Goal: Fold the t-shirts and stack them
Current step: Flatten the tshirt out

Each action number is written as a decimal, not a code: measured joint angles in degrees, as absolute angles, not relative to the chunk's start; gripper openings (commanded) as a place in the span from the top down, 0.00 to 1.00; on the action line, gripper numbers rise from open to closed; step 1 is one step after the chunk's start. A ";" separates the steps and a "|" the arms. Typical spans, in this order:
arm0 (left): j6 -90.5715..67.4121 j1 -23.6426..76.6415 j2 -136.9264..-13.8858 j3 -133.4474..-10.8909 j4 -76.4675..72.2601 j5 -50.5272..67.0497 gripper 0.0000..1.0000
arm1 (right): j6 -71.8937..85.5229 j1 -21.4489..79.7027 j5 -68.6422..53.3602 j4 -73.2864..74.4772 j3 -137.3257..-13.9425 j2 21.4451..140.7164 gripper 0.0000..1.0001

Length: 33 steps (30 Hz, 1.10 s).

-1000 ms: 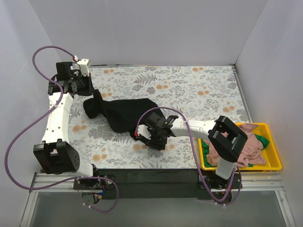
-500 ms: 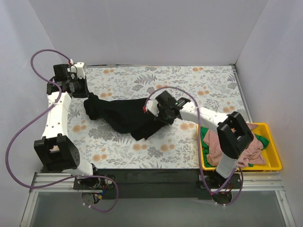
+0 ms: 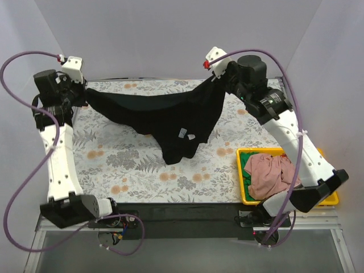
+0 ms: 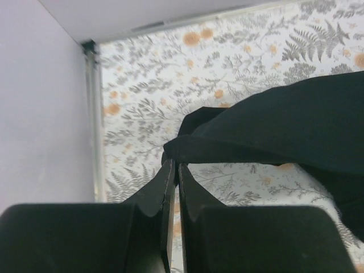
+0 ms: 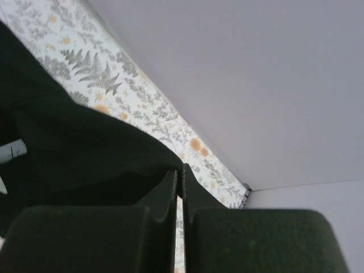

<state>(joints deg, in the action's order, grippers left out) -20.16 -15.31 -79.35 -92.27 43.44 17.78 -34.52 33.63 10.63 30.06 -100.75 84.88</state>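
The black t-shirt (image 3: 165, 114) hangs stretched in the air between my two grippers, its middle sagging toward the floral tablecloth (image 3: 131, 165). My left gripper (image 3: 84, 91) is shut on its left edge at the far left; in the left wrist view the cloth (image 4: 273, 131) is pinched at the fingertips (image 4: 175, 165). My right gripper (image 3: 219, 77) is shut on its right edge at the far middle-right; the right wrist view shows the cloth (image 5: 79, 148) clamped at the fingertips (image 5: 181, 169). A dusty pink t-shirt (image 3: 270, 176) lies crumpled in the yellow bin (image 3: 330, 199). The green shirt is barely visible there.
The yellow bin stands at the near right edge of the table. White walls enclose the table on the left, back and right. A metal rail runs along the table's left edge (image 4: 94, 114).
Both arms have risen and moved apart toward the back corners, lifting the black t-shirt off the table and stretching it out. The right gripper went from near the table's middle to the far right.
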 measured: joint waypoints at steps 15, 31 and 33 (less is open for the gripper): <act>-13.63 -15.59 -63.40 -96.36 42.09 16.29 1.00 | -36.07 33.89 16.29 27.29 -107.39 76.14 0.99; -27.57 -15.57 -115.00 -134.85 23.40 15.57 1.00 | -42.46 29.10 23.68 -1.83 -135.20 113.89 0.99; -29.56 -15.53 -115.00 -135.06 16.91 14.55 1.00 | -42.68 28.62 23.55 -7.64 -135.33 113.82 0.99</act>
